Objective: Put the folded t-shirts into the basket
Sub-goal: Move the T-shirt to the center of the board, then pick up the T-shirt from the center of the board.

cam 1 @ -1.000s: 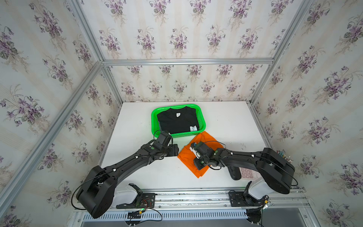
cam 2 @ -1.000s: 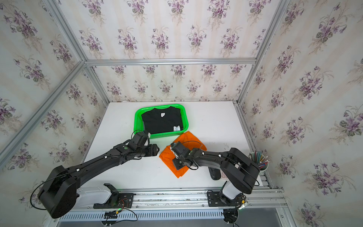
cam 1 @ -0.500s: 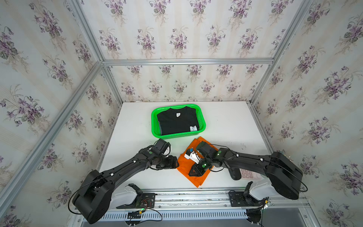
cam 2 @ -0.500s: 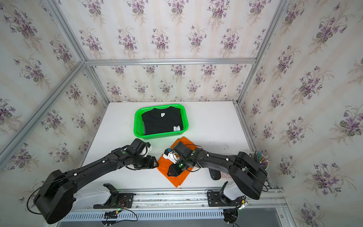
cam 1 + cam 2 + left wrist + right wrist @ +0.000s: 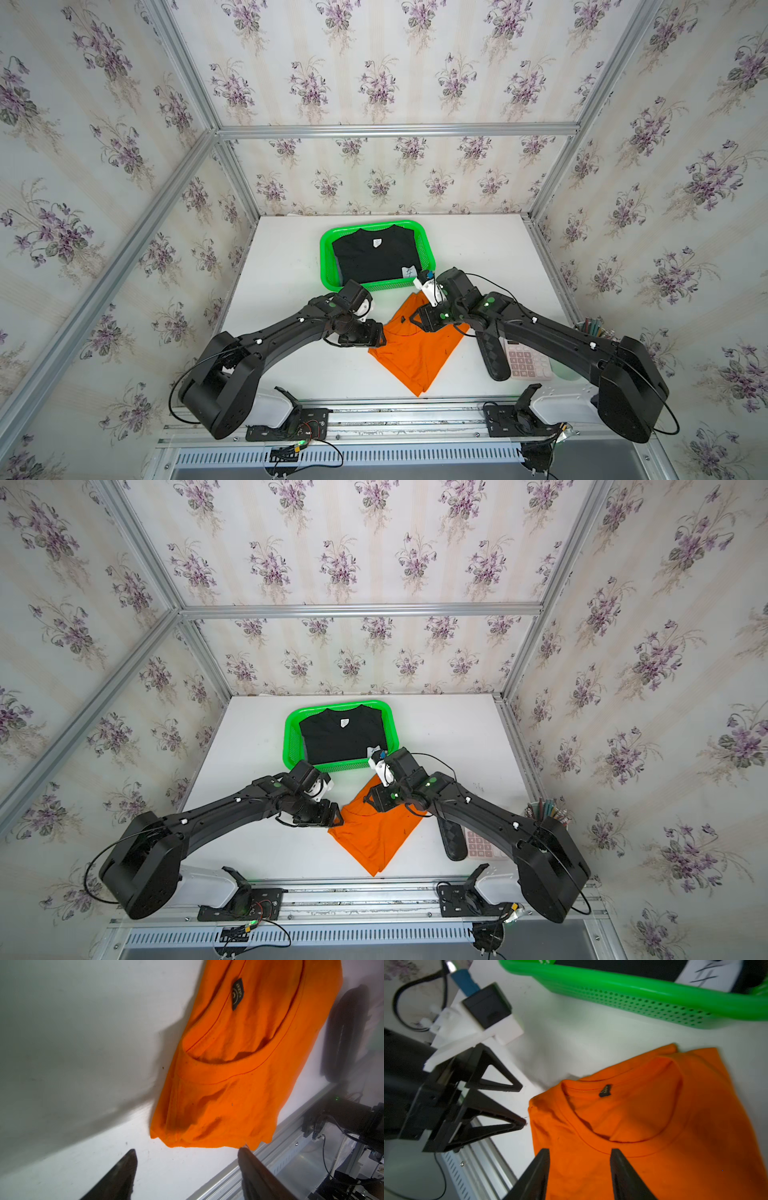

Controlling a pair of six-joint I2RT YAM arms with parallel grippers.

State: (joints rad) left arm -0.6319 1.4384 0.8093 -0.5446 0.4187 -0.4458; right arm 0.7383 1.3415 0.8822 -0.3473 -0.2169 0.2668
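Note:
The green basket (image 5: 376, 286) (image 5: 340, 766) (image 5: 643, 989) stands at the back middle of the table, with a folded black t-shirt (image 5: 376, 259) (image 5: 343, 739) lying in it. In front of it the orange t-shirt (image 5: 415, 353) (image 5: 376, 833) (image 5: 239, 1074) (image 5: 664, 1126) lies flat and askew on the white table. My left gripper (image 5: 380, 334) (image 5: 338, 814) (image 5: 187, 1150) (image 5: 523, 1105) is open at the shirt's left corner, one fingertip just touching the cloth edge. My right gripper (image 5: 415, 318) (image 5: 370, 800) (image 5: 580, 1149) hovers open over the collar end, holding nothing.
A black remote-like bar (image 5: 492, 353) and a pink calculator (image 5: 525, 361) lie right of the orange shirt, under my right arm. A cup of pens (image 5: 594, 328) stands at the right edge. An aluminium rail (image 5: 374, 405) runs along the table's front.
My right gripper dragged the orange shirt towards the front, then opened and let it go, drawing back towards the basket. My left gripper shifted slightly along the shirt's left corner.

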